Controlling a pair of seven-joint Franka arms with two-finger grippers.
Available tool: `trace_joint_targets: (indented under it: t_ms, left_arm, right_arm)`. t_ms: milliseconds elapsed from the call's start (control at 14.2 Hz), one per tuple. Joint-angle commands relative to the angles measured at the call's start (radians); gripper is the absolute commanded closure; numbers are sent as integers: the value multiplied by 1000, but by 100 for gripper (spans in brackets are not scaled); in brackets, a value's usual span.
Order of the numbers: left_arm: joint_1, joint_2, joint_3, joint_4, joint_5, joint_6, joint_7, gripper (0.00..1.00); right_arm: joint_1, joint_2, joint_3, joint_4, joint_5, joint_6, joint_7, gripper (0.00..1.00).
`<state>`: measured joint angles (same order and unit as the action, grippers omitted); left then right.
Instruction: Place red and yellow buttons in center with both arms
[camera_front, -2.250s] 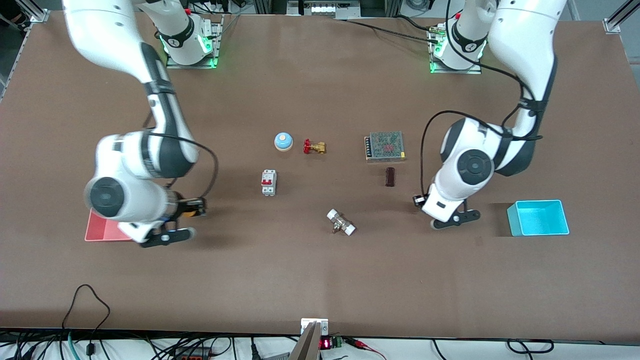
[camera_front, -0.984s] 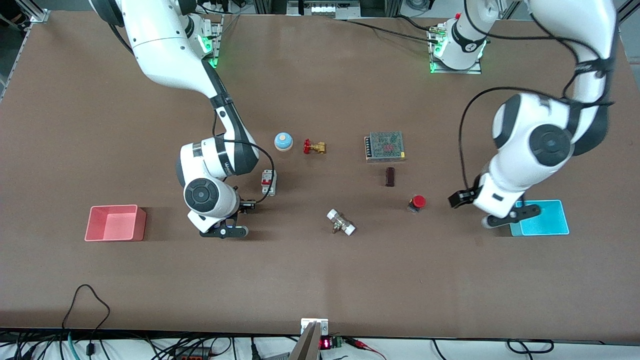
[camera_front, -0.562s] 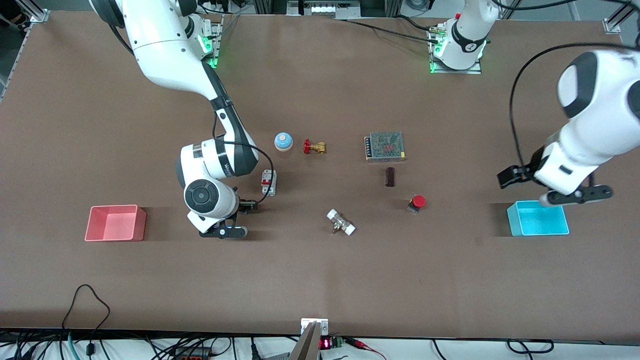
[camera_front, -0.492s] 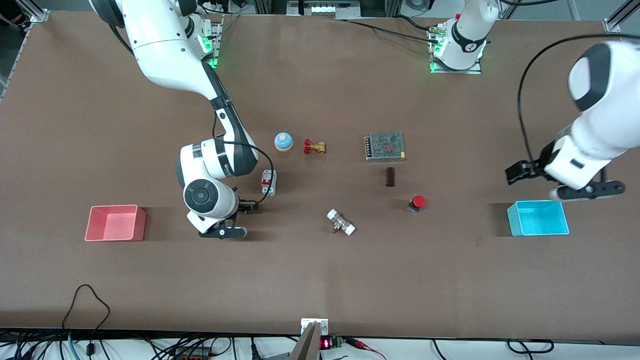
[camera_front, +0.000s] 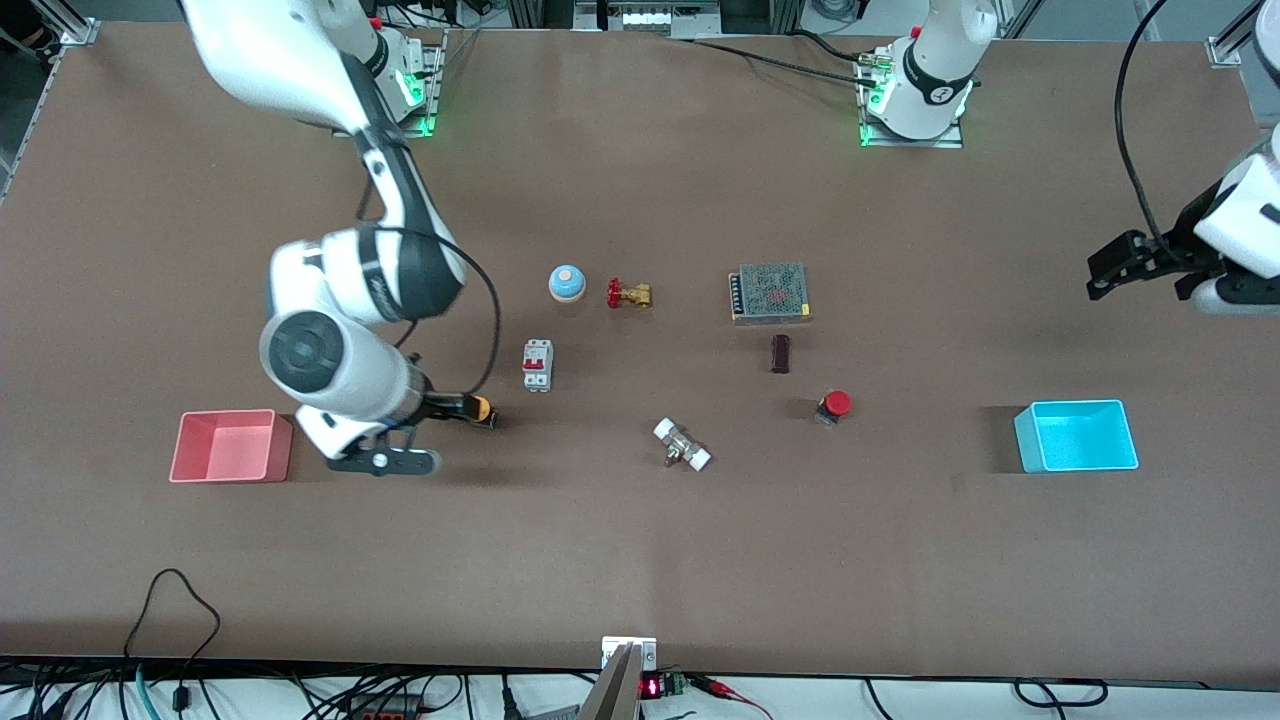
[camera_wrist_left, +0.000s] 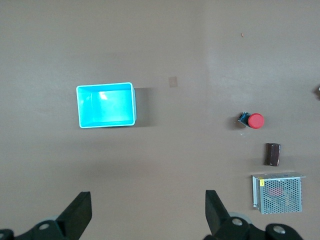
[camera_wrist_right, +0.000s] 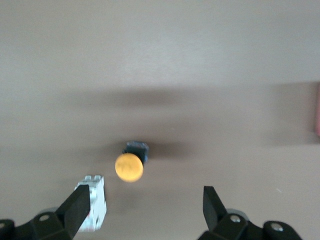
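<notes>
The yellow button (camera_front: 483, 410) sits on the brown tabletop (camera_front: 640, 520), a little nearer the front camera than the white breaker (camera_front: 537, 364). It also shows in the right wrist view (camera_wrist_right: 129, 166). My right gripper (camera_front: 450, 406) is open and empty, well above the yellow button. The red button (camera_front: 835, 404) rests on the table near the brown block (camera_front: 780, 353), and shows in the left wrist view (camera_wrist_left: 255, 120). My left gripper (camera_front: 1130, 265) is open and empty, high over the left arm's end of the table (camera_wrist_left: 147, 210).
A pink bin (camera_front: 230, 446) sits at the right arm's end, a cyan bin (camera_front: 1078, 436) at the left arm's end. A blue bell (camera_front: 566, 282), a brass valve (camera_front: 630, 294), a mesh power supply (camera_front: 770, 292) and a white fitting (camera_front: 683, 445) lie mid-table.
My right gripper has let go of the yellow button, left it on the table and drawn back toward the pink bin. My left arm has lifted away from the cyan bin.
</notes>
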<state>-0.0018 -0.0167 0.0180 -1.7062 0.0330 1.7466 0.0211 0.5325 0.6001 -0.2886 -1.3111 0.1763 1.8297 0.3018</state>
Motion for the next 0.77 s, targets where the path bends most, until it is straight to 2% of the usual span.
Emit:
trace_joint_targets:
  t_ms: [0,211,352,422,562,703]
  left_arm:
    - [8,-45,-12,-36,-2,-1,37,0]
    - [8,-68,-13,-46,-2,10,42,0]
    - [8,-112,-15,-117,-2,80,59,0]
    - [8,-135,-15,-151,-2,97,59,0]
    - [9,-147,-13,-156,-4,93,59,0]
    - [8,-150,-16,-147,-2,82,51,0]
  right_arm:
    - [-26,-141,-39,-33,11,-107,-10,0]
    - [-54,-212,-93,-31,-1,-171,-21,0]
    - [-68,-241,-148,-33,-3,-196,-68,0]
    - [-104,-246,-149,-34,-6,-201,-114,0]
    - [-236,-278,-89,-39,-14,-234,-212,0]
    - [-363,-315,9,-48,-59,-237,-291,0]
